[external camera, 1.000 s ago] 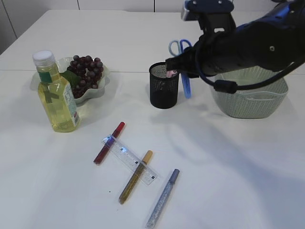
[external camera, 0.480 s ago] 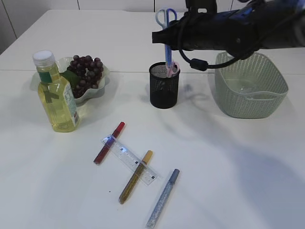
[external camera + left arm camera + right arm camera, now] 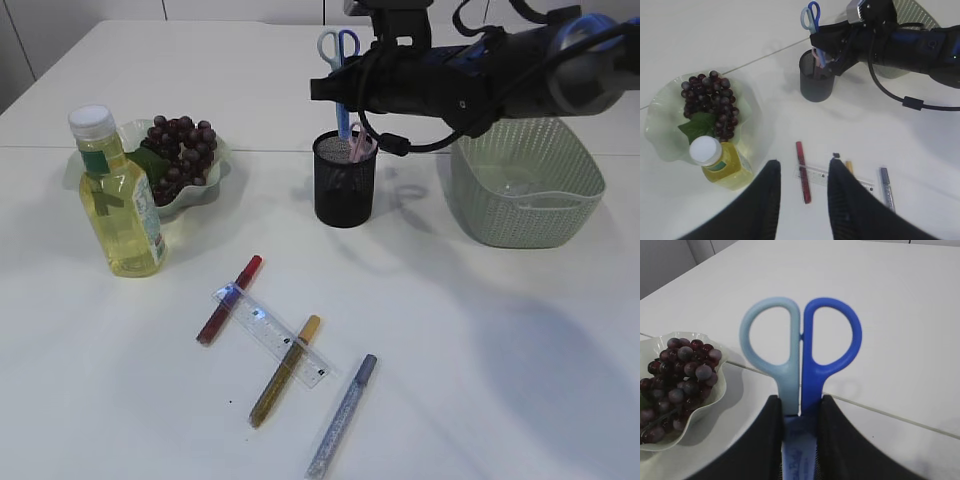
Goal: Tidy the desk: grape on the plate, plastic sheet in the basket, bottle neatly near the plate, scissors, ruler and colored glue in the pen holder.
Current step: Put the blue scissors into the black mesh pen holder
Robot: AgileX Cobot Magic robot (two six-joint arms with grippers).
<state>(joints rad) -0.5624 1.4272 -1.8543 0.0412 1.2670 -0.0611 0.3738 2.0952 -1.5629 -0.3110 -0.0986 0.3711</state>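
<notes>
My right gripper [image 3: 343,95] [image 3: 800,402] is shut on the scissors [image 3: 338,45] [image 3: 812,375], holding them upright by the neck, blue handles up. Their blades reach down to the mouth of the black mesh pen holder [image 3: 345,185], where a pink item [image 3: 361,147] stands. On the table in front lie the clear ruler [image 3: 272,335] and red [image 3: 228,298], gold [image 3: 285,370] and silver-blue [image 3: 342,415] glue pens. The grapes [image 3: 180,150] sit on the plate [image 3: 222,150], with the yellow bottle [image 3: 120,200] beside it. My left gripper [image 3: 802,167] hangs open high above the red glue [image 3: 802,172].
The green basket [image 3: 525,190] stands right of the pen holder, under my right arm. The ruler lies across the red and gold pens. Bare white table stretches along the front and to the right.
My right gripper has carried the upright scissors left from beside the pen holder to over its mouth. Nothing on the table has moved.
</notes>
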